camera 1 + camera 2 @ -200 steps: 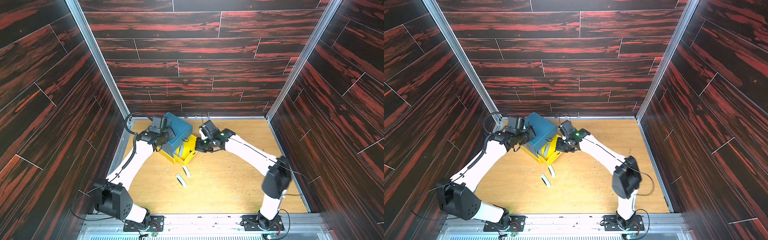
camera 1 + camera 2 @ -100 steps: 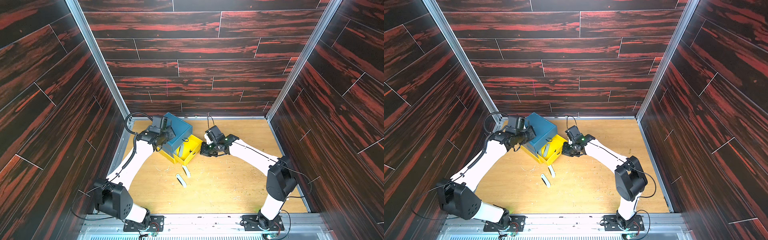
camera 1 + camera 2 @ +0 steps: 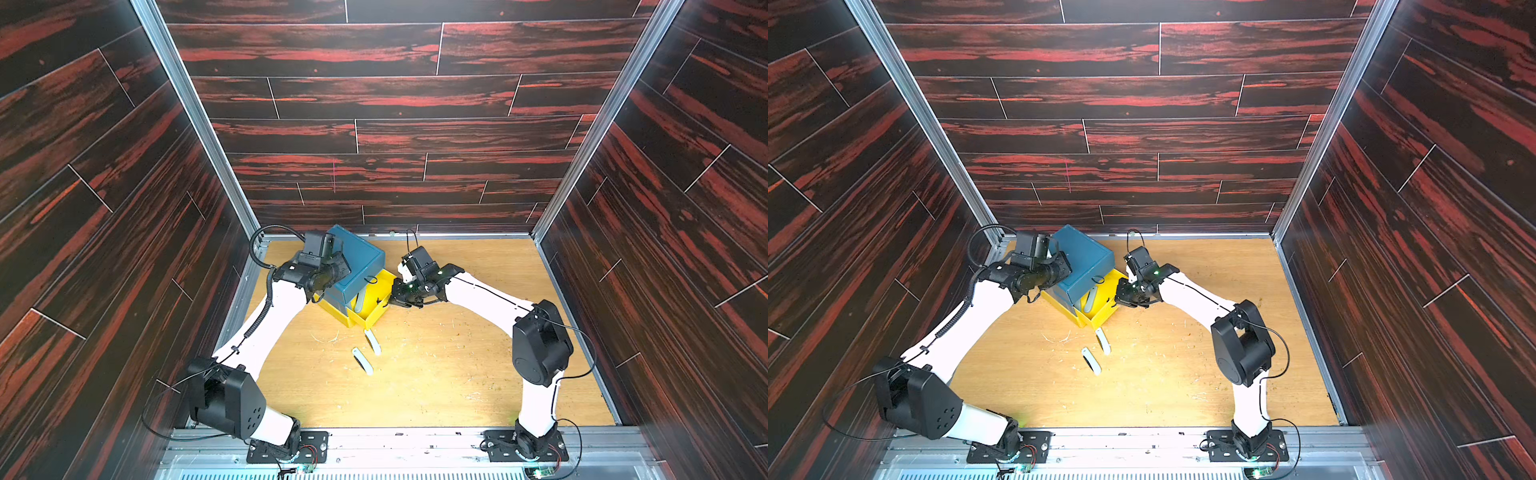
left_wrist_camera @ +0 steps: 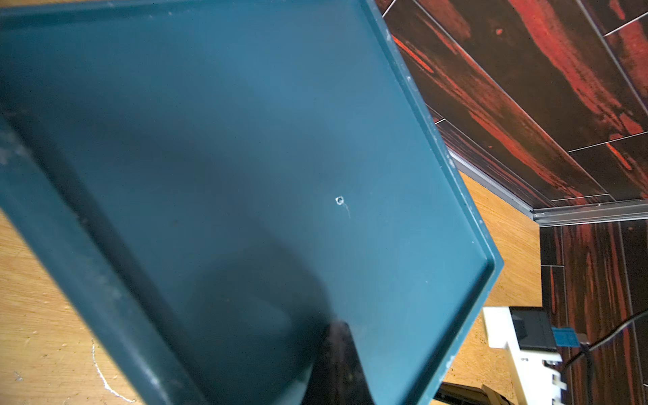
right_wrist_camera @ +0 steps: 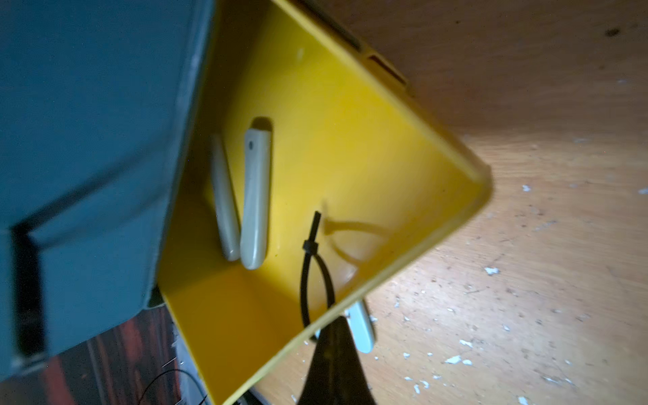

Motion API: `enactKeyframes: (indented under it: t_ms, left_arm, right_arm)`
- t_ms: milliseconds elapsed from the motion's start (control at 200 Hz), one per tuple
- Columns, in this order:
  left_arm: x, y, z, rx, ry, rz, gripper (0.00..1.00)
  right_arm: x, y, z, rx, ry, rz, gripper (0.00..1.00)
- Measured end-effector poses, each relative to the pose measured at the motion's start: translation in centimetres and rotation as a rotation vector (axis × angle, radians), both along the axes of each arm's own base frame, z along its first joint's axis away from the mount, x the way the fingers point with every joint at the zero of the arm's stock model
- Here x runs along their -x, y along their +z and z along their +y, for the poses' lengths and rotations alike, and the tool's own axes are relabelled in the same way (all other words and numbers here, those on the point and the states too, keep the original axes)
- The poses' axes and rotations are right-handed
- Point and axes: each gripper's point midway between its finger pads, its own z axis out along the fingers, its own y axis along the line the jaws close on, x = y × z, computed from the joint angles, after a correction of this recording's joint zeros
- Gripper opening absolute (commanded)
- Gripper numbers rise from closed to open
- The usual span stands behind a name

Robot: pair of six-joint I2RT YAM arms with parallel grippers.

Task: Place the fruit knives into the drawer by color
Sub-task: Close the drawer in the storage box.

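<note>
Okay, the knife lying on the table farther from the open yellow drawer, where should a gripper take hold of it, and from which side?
Probably its middle, from straight above, jaws across the narrow width. That knife lies flat on the table, long and slim, so only its thin sides offer a pinch. The second knife sits close by its drawer-side end, so stay central.

- The back wall (image 3: 374, 104) is made of dark planks with red wood grain and thin pale joints.
- Both side walls (image 3: 83, 208) have the same planks.
- Aluminium posts (image 3: 200, 124) stand in the back corners.
- The floor (image 3: 457, 374) is a light oak-coloured board, brightly lit, with scratches and white flecks (image 5: 456, 359).
- A metal rail (image 3: 395, 440) runs along the near edge.
</note>
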Motion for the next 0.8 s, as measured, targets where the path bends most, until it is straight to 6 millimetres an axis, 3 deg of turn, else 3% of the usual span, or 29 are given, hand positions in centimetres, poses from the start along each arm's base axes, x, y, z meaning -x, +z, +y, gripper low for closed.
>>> enactKeyframes:
  t_ms: [426,802]
  left_arm:
    - [-0.1,0.0,-0.2,0.013,-0.002,-0.01,0.0]
    - [-0.1,0.0,-0.3,0.026,-0.001,-0.017,0.0]
  right_arm:
    - [-1.0,0.8,4.5,-0.187,0.074,0.04,0.01]
    - [-1.2,1.0,5.6,-0.236,0.09,0.065,0.02]
